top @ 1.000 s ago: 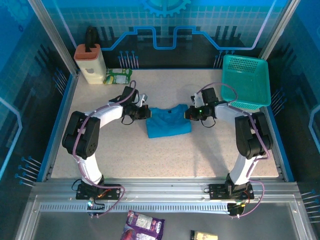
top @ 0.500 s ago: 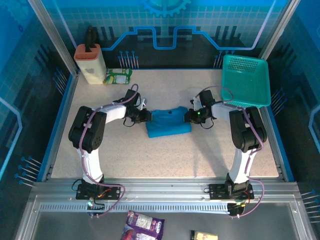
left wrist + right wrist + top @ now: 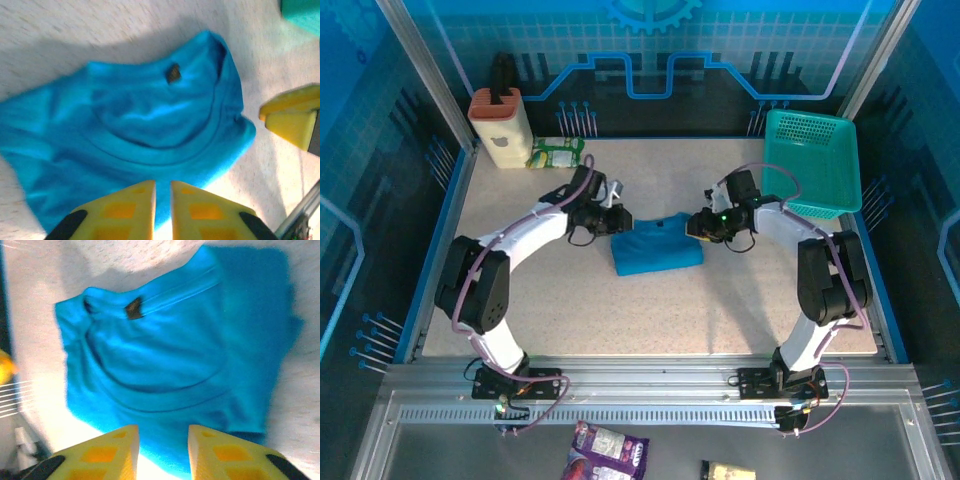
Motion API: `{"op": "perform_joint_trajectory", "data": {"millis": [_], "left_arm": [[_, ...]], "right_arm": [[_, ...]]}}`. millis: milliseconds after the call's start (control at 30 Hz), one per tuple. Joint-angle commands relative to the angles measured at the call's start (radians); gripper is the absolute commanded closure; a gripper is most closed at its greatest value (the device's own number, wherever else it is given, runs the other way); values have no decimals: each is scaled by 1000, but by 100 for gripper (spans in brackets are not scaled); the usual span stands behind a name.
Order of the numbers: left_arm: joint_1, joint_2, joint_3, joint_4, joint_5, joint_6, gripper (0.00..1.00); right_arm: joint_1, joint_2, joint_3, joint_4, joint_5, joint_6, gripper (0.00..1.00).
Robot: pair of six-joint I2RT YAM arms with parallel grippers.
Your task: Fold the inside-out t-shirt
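Mid-frame on table (image 3: 570, 310), t-shirt (image 3: 658, 248) lies folded compact, neck label up. Left gripper (image 3: 162, 186) at its left edge, jaws nearly closed, empty. Right gripper (image 3: 163, 431) opposite, jaws parted, empty. Both flank the cloth, probably for the next fold.

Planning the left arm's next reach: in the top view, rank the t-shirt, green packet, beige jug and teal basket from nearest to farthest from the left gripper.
From the left gripper:
1. t-shirt, right beside it.
2. green packet, back left.
3. beige jug, back-left corner.
4. teal basket, far right.
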Motion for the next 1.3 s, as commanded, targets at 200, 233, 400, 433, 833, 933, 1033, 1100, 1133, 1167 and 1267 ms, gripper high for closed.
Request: {"op": "perform_joint_trajectory", "data": {"millis": [200,233,400,433,833,933,1033,1100,1133,1167,1267], "left_arm": [[-64,175,-68,-61,-12,-108,98],[-62,192,-67,-74,-26,-107,98],[-47,201,-85,-61,-31,-96,99],[-44,190,-83,-59,-27,-90,99],[74,13,-125,-39,-53,-136,60],[116,33,-138,-33,-25,-136,57],[120,86,-105,-38,-8,-116,57],[116,125,-84,-40,5,-117,57],[114,138,-80,-34,6,-119,58],[112,146,-80,-27,5,-122,58],[107,169,-77,-6,17,-128,59]], "right_arm": [[-11,139,-83,46,-75,55,80],[-19,156,-86,35,-29,50,81],[-46,174,-103,71,-29,46,83],[-45,158,-105,81,-48,50,83],[-52,11,-87,5,-64,54,76],[-64,7,-87,-7,-72,47,75],[-67,3,-84,-19,-73,39,75],[-67,1,-83,-27,-75,36,75],[-68,0,-82,-32,-76,33,74],[-68,-2,-82,-37,-74,30,74],[-70,-13,-88,-40,-69,28,74]]}}
